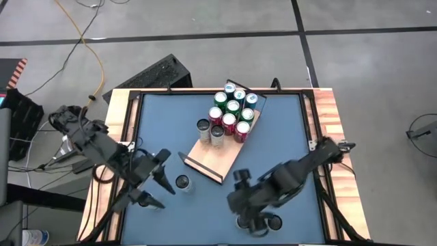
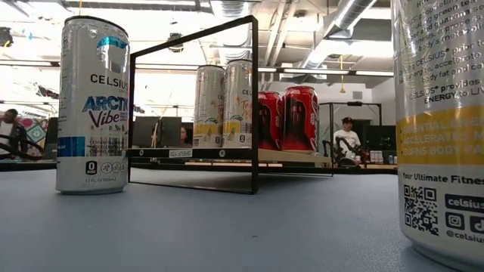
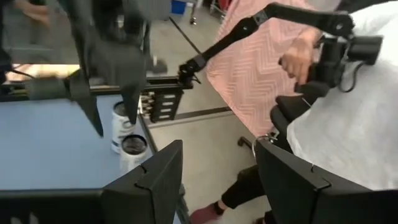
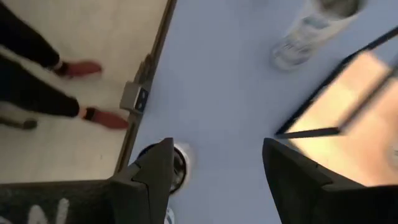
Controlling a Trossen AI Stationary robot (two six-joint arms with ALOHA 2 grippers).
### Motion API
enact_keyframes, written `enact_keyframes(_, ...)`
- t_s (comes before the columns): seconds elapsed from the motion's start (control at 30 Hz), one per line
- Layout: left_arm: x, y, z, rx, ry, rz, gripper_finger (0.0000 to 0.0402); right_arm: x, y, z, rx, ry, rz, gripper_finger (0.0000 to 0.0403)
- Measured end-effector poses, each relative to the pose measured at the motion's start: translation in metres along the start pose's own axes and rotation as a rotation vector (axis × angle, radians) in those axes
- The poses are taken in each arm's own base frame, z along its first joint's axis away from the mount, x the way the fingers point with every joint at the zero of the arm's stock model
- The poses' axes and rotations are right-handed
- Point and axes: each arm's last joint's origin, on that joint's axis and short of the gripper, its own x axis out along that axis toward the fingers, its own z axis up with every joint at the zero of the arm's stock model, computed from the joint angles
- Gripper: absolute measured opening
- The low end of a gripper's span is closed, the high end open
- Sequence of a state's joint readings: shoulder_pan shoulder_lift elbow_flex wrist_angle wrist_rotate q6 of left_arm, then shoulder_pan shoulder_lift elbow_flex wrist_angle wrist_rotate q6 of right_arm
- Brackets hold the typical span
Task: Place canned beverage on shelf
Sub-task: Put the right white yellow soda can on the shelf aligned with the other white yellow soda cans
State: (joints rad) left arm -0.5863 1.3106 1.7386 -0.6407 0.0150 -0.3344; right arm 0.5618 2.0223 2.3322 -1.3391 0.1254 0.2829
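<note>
R gripper [image 1: 263,220] hangs above a loose can [image 1: 274,222] near the table's front edge, fingers apart, holding nothing. L gripper [image 1: 156,184], also open & empty, waits beside another can [image 1: 183,182]. Shelf [image 1: 212,156] sits mid-table, part filled. Looks like approach step; next, descend & clamp.

Eleven cans [image 1: 231,114] on one shelf [image 1: 212,156], a few cans [image 1: 183,182] off it.

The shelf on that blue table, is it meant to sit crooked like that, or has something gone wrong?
The shelf lies at a slant to the table edges, which looks askew. Its cans all stand upright, though, and nothing looks spilled or dented. A few more cans stand off it on the table.
</note>
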Motion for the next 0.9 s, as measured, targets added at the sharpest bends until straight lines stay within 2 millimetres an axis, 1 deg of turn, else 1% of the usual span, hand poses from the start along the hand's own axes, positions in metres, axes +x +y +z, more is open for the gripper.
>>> enact_keyframes(0.1,0.000,-0.008,-0.003,0.008,0.014,-0.031,0.0187,0.034,0.010,0.000,-0.015,0.085,0.041,0.0236)
enact_keyframes(0.17,0.000,-0.012,-0.005,0.018,0.024,-0.044,0.0187,0.051,0.016,-0.002,-0.032,0.140,0.090,0.0249)
enact_keyframes(0.23,0.000,-0.014,-0.006,0.032,0.028,-0.044,0.0187,0.065,0.020,-0.003,-0.048,0.175,0.114,0.0266)
enact_keyframes(0.33,-0.001,-0.016,-0.009,0.057,0.038,-0.005,0.0187,0.079,0.024,-0.005,-0.058,0.206,0.113,0.0297)
enact_keyframes(0.4,-0.001,-0.018,-0.012,0.067,0.049,0.017,0.0187,0.082,0.023,-0.006,-0.072,0.220,0.109,0.0318)
enact_keyframes(0.57,-0.002,-0.015,-0.017,0.075,0.089,0.077,0.0187,0.081,0.022,-0.007,-0.079,0.224,0.108,0.0360)
enact_keyframes(0.63,-0.002,-0.014,-0.017,0.080,0.091,0.099,0.0187,0.081,0.022,-0.007,-0.079,0.229,0.107,0.0366)
enact_keyframes(0.73,-0.002,-0.014,-0.017,0.099,0.088,0.107,0.0187,0.080,0.028,-0.009,-0.088,0.231,0.117,0.0367)
enact_keyframes(0.8,-0.002,-0.014,-0.017,0.103,0.088,0.111,0.0187,0.089,0.032,-0.010,-0.094,0.247,0.116,0.0365)
enact_keyframes(0.9,-0.002,-0.013,-0.018,0.106,0.101,0.120,0.0187,0.103,0.039,-0.018,-0.111,0.317,0.099,0.0364)
